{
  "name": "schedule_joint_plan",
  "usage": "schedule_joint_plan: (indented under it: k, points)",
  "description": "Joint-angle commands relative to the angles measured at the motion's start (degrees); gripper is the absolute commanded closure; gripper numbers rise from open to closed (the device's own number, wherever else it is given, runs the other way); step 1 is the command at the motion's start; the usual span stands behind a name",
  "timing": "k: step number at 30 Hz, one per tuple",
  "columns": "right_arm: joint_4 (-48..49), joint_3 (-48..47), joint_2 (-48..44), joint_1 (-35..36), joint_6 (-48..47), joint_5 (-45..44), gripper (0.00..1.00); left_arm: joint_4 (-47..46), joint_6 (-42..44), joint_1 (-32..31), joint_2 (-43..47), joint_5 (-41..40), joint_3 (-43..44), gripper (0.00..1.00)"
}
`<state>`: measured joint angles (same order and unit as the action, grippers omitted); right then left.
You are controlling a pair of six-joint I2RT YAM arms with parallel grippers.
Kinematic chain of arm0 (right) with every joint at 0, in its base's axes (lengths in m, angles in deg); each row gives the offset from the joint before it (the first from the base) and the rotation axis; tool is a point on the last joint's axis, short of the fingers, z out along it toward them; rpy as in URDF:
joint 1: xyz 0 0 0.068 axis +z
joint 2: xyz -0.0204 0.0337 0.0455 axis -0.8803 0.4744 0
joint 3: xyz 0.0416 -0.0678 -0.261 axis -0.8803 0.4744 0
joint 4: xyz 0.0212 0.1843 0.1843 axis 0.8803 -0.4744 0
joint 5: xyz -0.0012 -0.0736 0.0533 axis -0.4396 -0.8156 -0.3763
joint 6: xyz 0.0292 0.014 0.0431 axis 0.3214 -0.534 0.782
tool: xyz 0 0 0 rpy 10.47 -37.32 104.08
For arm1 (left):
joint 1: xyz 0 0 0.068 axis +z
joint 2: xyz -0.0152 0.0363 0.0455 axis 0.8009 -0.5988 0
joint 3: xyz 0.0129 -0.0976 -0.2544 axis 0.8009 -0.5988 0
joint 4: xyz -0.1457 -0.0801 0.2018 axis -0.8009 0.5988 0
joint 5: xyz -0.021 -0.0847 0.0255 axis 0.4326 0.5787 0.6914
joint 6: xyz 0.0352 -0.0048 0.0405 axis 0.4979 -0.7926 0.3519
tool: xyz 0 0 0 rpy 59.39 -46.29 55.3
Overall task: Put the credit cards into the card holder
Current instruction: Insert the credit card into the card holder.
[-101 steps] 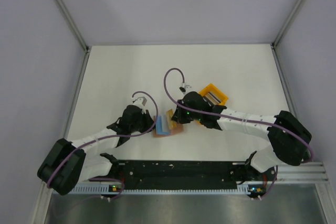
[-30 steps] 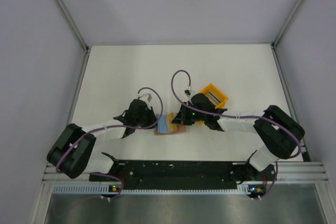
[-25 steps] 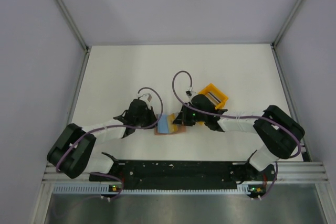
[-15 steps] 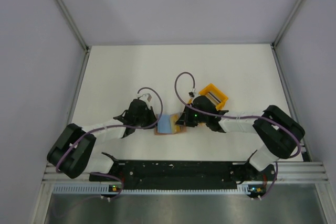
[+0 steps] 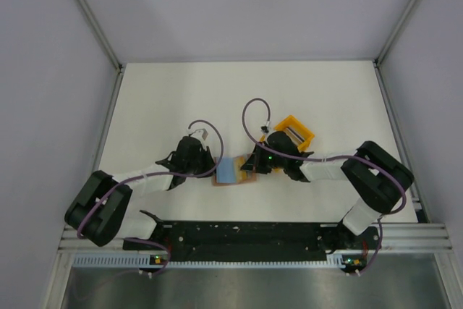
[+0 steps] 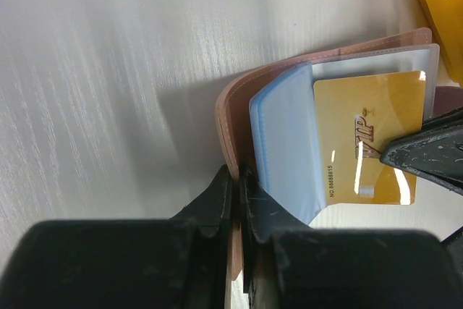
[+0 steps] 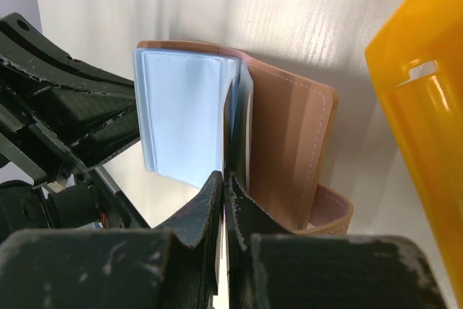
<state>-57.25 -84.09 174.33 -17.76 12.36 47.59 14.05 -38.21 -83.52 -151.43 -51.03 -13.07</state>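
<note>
The tan card holder [image 5: 239, 179] lies open between the two grippers, with a light blue plastic leaf [image 5: 229, 171] spread on top. In the left wrist view my left gripper [image 6: 236, 173] is shut on the edge of the holder's tan cover [image 6: 233, 117], next to the blue leaf [image 6: 286, 142]. A gold VIP credit card [image 6: 365, 142] lies against a clear pocket, with a right finger [image 6: 427, 153] on it. In the right wrist view my right gripper [image 7: 225, 177] is shut on that card's thin edge, between the blue leaf [image 7: 181, 113] and the tan cover [image 7: 289, 150].
The bright yellow tray [image 5: 293, 134] with more cards stands just behind and right of the holder; it also shows in the right wrist view [image 7: 427, 106] and in the left wrist view [image 6: 443, 5]. The left gripper [image 5: 208, 167] and right gripper [image 5: 251, 167] sit close together.
The left gripper has stayed at the holder's left edge. Over the last second the blue leaf has opened flatter and the right gripper has edged slightly right.
</note>
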Motion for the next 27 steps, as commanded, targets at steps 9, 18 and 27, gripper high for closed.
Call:
schedule_joint_plan:
  k: [9, 18, 27]
  points:
    - [2.3, 1.4, -3.2, -0.5, 0.7, -1.0, 1.0, 2.9, 0.2, 0.0, -1.4, -1.3, -0.4, 1.0]
    - [-0.1, 0.5, -4.7, -0.5, -0.7, -2.7, 1.0, 2.6, 0.3, 0.0, -1.3, -1.1, -0.5, 1.0]
    - [3.5, -0.1, -0.4, -0.5, 0.4, -0.4, 1.0, 2.3, 0.4, 0.0, -1.2, -0.2, -0.3, 1.0]
